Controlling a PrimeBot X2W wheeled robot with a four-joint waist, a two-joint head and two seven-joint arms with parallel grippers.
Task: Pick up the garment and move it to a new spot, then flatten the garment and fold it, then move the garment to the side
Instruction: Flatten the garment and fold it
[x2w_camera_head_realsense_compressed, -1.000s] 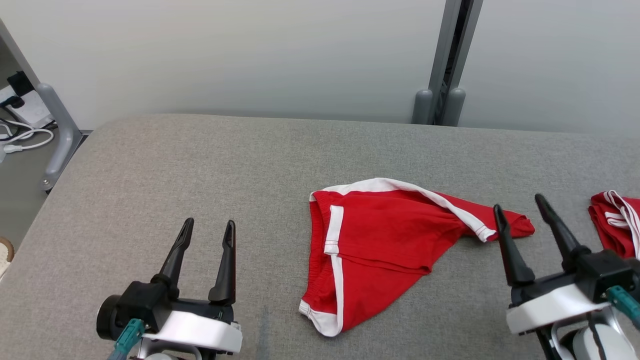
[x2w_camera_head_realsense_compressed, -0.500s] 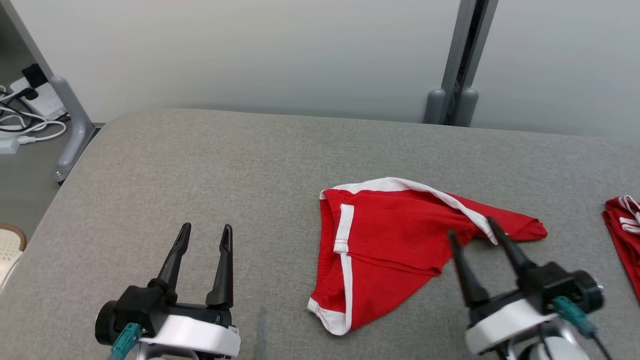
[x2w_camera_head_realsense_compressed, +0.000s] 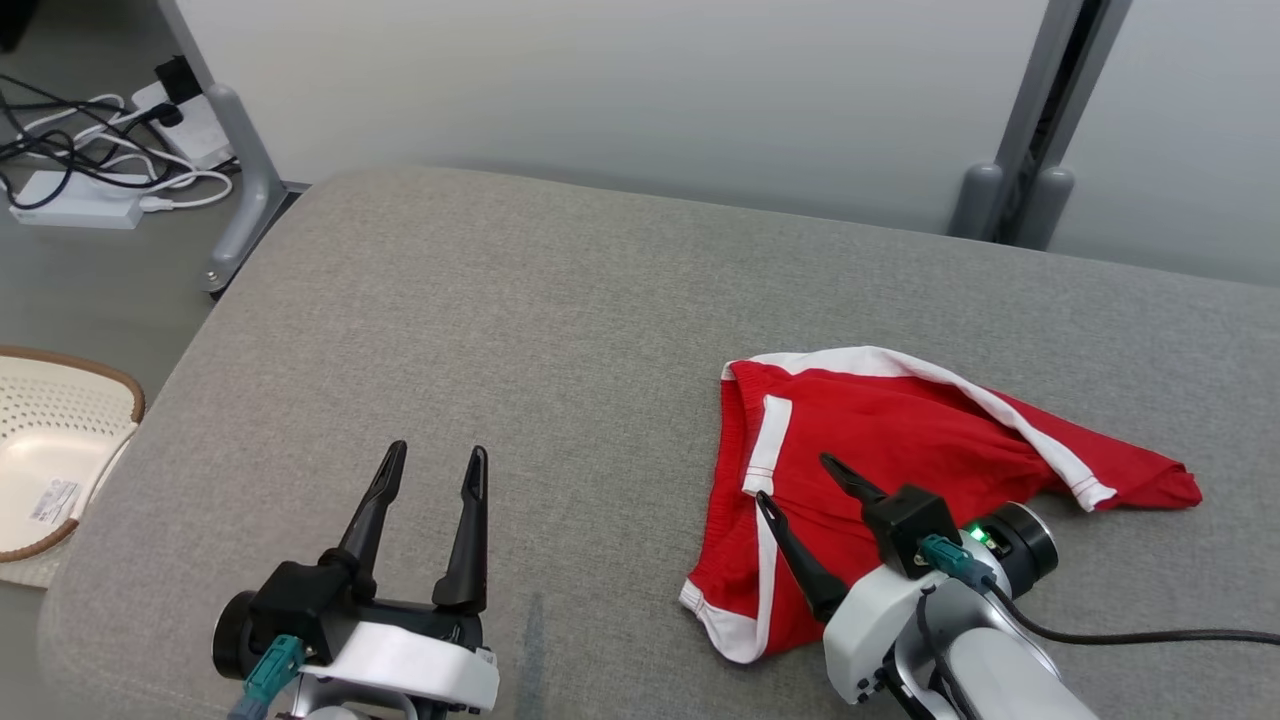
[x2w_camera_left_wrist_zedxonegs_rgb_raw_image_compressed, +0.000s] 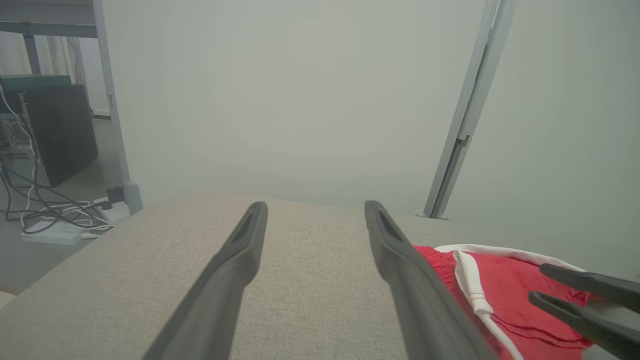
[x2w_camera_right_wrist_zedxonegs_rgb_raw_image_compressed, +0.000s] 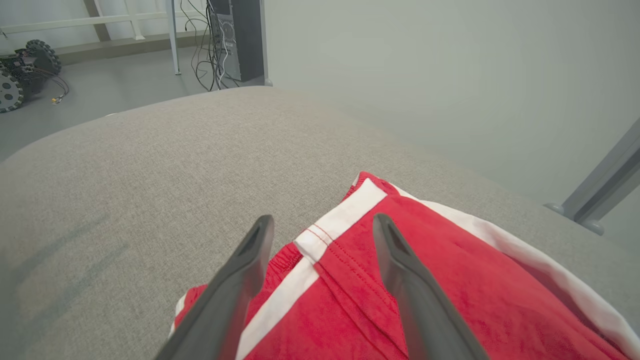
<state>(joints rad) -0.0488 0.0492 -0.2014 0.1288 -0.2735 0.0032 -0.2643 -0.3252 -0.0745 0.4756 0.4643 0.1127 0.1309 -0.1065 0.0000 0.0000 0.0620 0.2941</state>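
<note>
The right gripper (x2w_camera_head_realsense_compressed: 792, 478), jaws wide and empty, hovers over the red garment (x2w_camera_head_realsense_compressed: 900, 440), seemingly just clear of it; the left gripper (x2w_camera_head_realsense_compressed: 438, 450), equally wide, sits well to its left.

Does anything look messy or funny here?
Yes. The red shorts with white trim lie rumpled on the grey fabric-covered table: one side is folded over itself and pulled out into a point, so they are not flat. Nothing looks spilled or broken.
</note>
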